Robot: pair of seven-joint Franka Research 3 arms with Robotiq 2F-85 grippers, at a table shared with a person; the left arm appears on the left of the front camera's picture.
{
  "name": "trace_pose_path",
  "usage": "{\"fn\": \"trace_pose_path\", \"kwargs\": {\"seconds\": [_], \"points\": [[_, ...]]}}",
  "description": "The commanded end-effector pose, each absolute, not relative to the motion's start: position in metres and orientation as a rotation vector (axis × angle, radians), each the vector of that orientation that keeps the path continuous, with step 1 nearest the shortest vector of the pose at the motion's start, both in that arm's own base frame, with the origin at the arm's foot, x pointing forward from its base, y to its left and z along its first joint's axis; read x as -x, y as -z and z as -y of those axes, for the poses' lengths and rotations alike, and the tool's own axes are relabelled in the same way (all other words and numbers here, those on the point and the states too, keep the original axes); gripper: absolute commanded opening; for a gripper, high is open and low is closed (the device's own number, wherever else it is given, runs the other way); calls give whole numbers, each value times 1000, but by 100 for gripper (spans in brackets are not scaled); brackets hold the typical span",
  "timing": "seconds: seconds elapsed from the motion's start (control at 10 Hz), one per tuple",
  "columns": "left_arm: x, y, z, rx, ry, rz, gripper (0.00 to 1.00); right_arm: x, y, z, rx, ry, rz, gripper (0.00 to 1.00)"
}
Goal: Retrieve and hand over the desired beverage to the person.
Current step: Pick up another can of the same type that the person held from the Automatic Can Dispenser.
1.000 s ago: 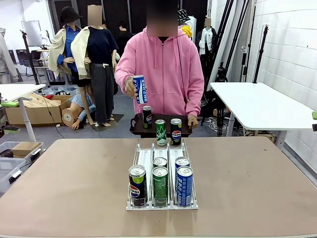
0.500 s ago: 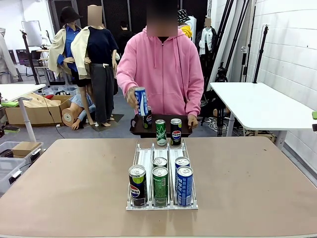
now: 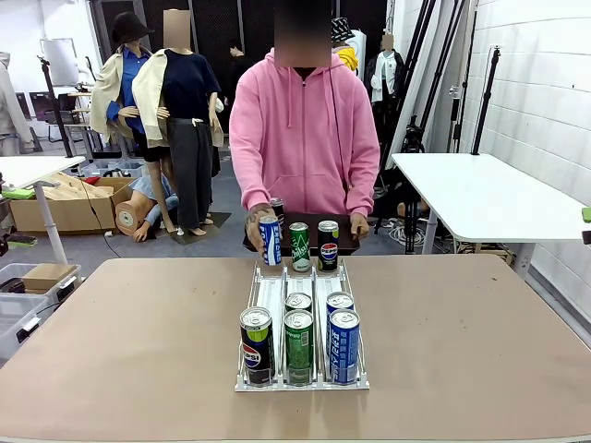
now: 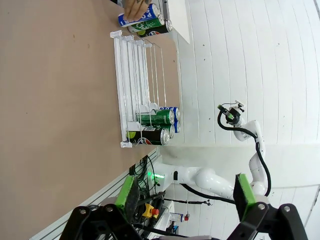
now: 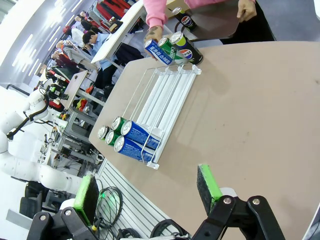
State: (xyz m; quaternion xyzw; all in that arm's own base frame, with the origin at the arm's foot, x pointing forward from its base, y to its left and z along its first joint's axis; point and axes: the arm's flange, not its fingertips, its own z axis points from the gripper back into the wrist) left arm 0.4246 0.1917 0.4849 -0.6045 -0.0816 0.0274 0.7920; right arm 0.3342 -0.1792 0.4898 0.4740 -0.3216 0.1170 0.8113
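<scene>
The person in a pink hooded top stands at the far side and holds a blue can at the far end of the white can rack, in its left lane. The other hand holds a dark tray with a black cola can on it. A green can and a black cola can stand at the rack's far end, and several more cans fill its near end. My left gripper and right gripper are open and hold nothing, well away from the rack.
The brown table has wide bare room on both sides of the rack. A white table stands at the back right. Cardboard boxes and bins lie off to the left.
The person has lowered the blue can from chest height down to the far end of the rack's left lane. Neither gripper's opening has changed.
</scene>
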Motion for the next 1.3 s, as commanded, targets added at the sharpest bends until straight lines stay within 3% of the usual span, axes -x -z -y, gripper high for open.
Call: {"fn": "trace_pose_path", "kwargs": {"seconds": [0.0,1.2], "points": [[-424,-486,-192,1300,-59,179,100,-335,-491,179,-1025,-258,698,100],[-424,-486,-192,1300,-59,179,100,-335,-491,179,-1025,-258,698,100]]}}
